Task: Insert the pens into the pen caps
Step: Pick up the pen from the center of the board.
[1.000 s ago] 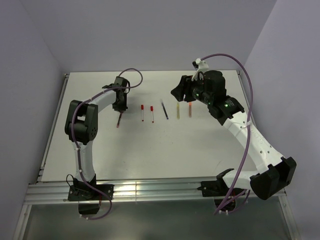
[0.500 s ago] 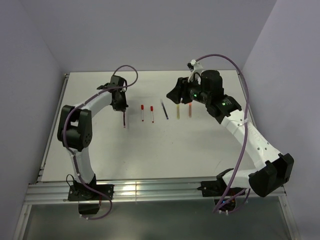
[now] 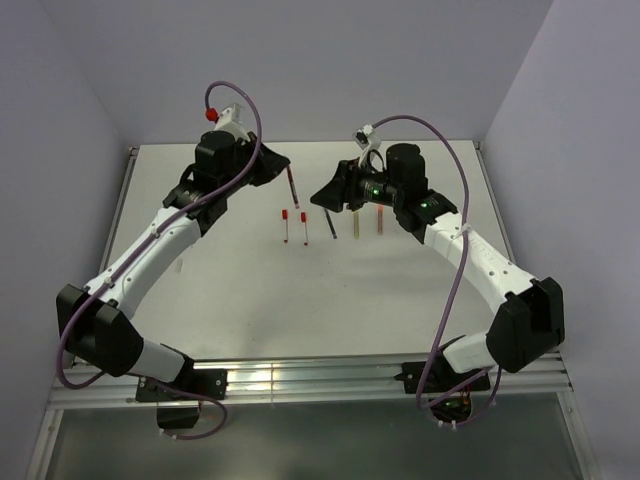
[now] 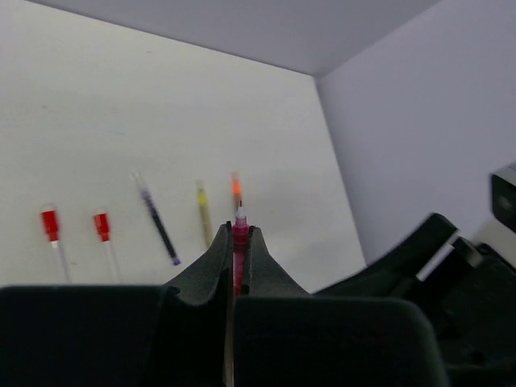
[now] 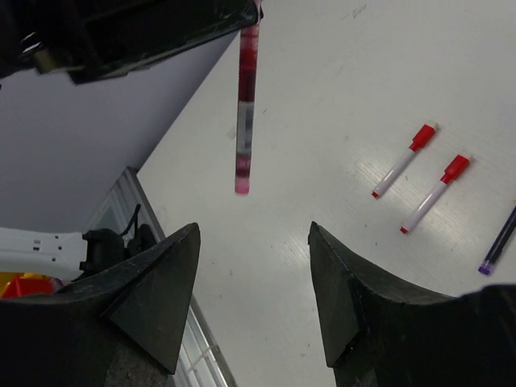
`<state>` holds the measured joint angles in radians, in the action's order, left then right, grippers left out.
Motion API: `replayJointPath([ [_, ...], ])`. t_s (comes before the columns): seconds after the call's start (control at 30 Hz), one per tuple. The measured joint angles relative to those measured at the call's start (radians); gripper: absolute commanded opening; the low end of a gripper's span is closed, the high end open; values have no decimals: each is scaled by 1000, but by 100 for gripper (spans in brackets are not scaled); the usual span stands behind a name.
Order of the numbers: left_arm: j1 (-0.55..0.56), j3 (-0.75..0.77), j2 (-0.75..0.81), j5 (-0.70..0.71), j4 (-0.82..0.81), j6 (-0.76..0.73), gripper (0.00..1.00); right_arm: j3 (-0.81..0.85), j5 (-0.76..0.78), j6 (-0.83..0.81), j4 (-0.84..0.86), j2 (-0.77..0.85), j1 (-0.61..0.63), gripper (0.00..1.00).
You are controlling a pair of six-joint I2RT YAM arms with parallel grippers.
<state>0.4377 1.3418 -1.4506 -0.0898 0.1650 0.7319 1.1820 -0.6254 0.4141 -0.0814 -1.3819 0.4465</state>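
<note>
Left pincer: shut hard on the dark red pen, raised well clear of the worktop.
Dark red pen: one end is pinched between the jaws and the rest pokes out past the fingertips, hanging in mid-air.
Right pincer: jaws spread wide with nothing between them. It faces the dark red pen, which hangs just ahead of its gap without touching.
Red-capped pens: two side by side on the worktop, below and beyond the right pincer's fingertips.
Dark pen: next along the row, ahead of the left pincer and to one side.
Olive-yellow pen: just beside the line of the held pen.
Orange pen: straight beyond the left pincer's tips, down on the worktop.
</note>
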Motion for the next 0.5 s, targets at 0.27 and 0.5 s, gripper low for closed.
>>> replayJointPath([
  [0.27, 70, -1, 16, -19, -92, 53, 0, 20, -3, 44, 76, -27, 2, 67],
  [0.5, 85, -1, 16, -34, -128, 71, 0, 95, 10, 46, 76, -75, 28, 66],
])
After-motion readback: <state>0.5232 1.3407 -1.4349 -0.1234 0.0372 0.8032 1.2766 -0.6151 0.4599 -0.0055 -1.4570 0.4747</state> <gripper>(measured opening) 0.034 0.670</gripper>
